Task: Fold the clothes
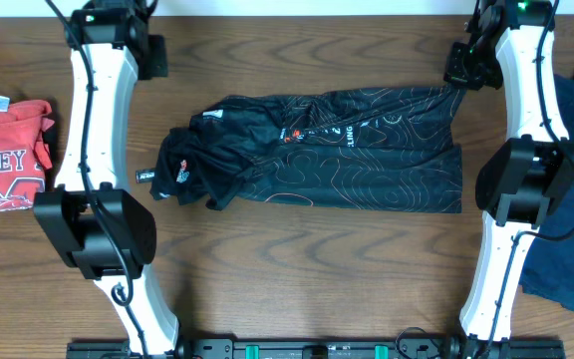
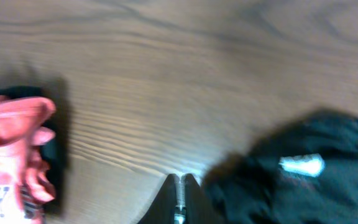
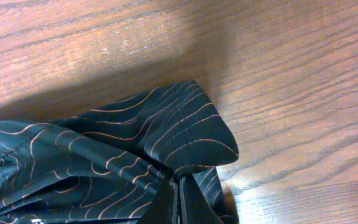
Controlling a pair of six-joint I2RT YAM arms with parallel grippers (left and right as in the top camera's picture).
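Overhead, we see the black jersey (image 1: 317,150) in the middle of the table (image 1: 297,284), long axis running 9 to 3 o'clock, bunched collar end toward 9. Its 1 o'clock corner stretches up to the right gripper (image 1: 458,82); only the right wrist view shows it pinching the wavy-lined hem. The left wrist view alone shows the left gripper (image 2: 180,190) pressed together on nothing, over the wood.

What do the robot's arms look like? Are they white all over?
Mostly white, not all over. The left arm and right arm have long smooth white shells joined by chunky black joints. Thin black cables run along them, and a little green light glows on the right one. The left pincer and right pincer have dark, pointed fingers.
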